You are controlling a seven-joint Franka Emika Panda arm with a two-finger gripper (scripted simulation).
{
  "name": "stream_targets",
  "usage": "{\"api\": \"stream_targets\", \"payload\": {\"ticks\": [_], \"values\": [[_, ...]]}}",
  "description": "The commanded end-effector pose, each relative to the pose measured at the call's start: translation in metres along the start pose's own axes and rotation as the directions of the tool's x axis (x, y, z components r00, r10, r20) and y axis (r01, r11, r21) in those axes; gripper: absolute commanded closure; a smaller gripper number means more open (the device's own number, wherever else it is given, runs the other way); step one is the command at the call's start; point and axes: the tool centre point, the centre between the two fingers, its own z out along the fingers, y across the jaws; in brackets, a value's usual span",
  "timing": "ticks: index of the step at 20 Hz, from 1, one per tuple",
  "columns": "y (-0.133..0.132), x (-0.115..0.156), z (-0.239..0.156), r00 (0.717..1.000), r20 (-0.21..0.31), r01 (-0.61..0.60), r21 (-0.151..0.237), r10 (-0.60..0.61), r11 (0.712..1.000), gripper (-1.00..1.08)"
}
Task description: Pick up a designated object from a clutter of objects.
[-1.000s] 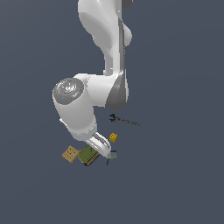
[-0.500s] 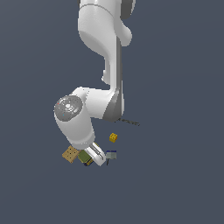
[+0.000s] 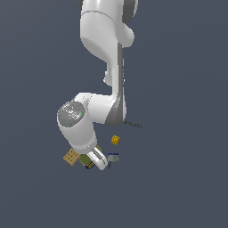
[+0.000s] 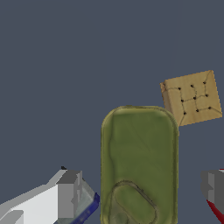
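Note:
The olive-green can (image 4: 140, 162) lies on the grey floor, seen end-on along its length in the wrist view. My gripper (image 4: 140, 186) is open, with one finger (image 4: 70, 192) on each side of the can and a gap left on both sides. In the exterior view the gripper (image 3: 99, 164) is down among the clutter, and the arm hides most of the can (image 3: 89, 163). The tan block with small holes lies just beyond the can's far corner and also shows in the exterior view (image 3: 71, 156).
The small grey hammer (image 3: 113, 157) lies beside the gripper, and its grey and blue part (image 4: 87, 205) touches one finger's side in the wrist view. A red edge (image 4: 217, 212) shows behind the other finger. The yellow cube (image 3: 115, 140) and the thin wrench (image 3: 133, 124) lie farther off.
The arm has lowered, bringing the wrist and gripper down over the can. The objects have not moved.

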Motion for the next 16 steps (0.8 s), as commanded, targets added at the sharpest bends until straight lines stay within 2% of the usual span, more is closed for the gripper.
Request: {"api": "stream_targets", "payload": {"ticks": [1, 6, 11, 12, 16], "values": [[0.001, 0.000, 0.013, 1.000, 0.001, -0.001, -0.001, 0.001, 1.000, -0.92], [0.001, -0.001, 0.035, 1.000, 0.000, -0.003, -0.001, 0.003, 1.000, -0.92], [0.000, 0.000, 0.039, 1.000, 0.000, -0.003, -0.001, 0.003, 1.000, -0.92], [0.000, 0.000, 0.039, 1.000, 0.000, -0.003, -0.001, 0.003, 1.000, 1.08], [0.000, 0.000, 0.039, 1.000, 0.000, -0.003, -0.001, 0.003, 1.000, 1.08]]}}
